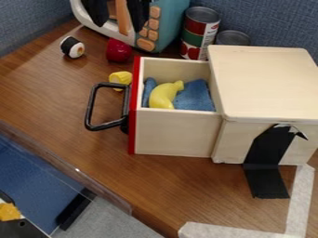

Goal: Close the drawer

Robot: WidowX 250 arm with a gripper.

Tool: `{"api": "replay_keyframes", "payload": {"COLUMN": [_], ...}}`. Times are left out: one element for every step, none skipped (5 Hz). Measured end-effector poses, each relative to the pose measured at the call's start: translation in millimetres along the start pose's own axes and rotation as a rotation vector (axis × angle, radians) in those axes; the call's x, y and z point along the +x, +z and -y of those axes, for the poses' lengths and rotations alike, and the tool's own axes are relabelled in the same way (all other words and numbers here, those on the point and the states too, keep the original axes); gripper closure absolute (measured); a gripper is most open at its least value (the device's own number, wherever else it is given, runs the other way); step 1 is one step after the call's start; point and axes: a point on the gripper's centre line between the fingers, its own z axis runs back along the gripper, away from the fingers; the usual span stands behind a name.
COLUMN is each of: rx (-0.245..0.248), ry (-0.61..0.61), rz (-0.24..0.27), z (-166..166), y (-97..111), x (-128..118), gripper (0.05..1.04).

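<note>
The gripper (pixel 118 28) hangs at the top left edge, its two black fingers spread apart in front of the toy microwave, behind and left of the drawer. A light wooden drawer (pixel 177 132) with a red front (pixel 132 116) is pulled out to the left of its wooden box (pixel 264 83). Its black loop handle (pixel 91 109) points left. Inside the drawer, a yellow banana-shaped toy (pixel 162 95) lies against a blue cloth (pixel 195 96).
Behind the drawer stand a teal toy microwave (pixel 168 23) and cans (pixel 200 32). A red toy (pixel 118 50), a sushi toy (pixel 72 47) and a yellow piece (pixel 120 80) lie near the drawer front. Black tape (pixel 267 162) holds the box to the table.
</note>
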Motion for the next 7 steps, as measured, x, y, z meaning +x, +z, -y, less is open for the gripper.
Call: {"api": "replay_keyframes", "payload": {"rx": [-0.006, -0.011, -0.017, -0.013, 0.021, 0.071, 0.09], "ry": [-0.001, -0.143, -0.248, -0.407, -0.633, -0.908, -1.0], "rz": [-0.026, -0.033, -0.116, -0.127, -0.218, -0.29, -0.287], "z": [-1, -16, -27, -39, -49, -40, -53], "y": [-7, -14, -27, -28, -41, -56, -66], "x": [-4, -7, -17, -19, -26, -30, -40], "gripper": [0.083, 0.083, 0.083, 0.083, 0.083, 0.083, 0.083]}}
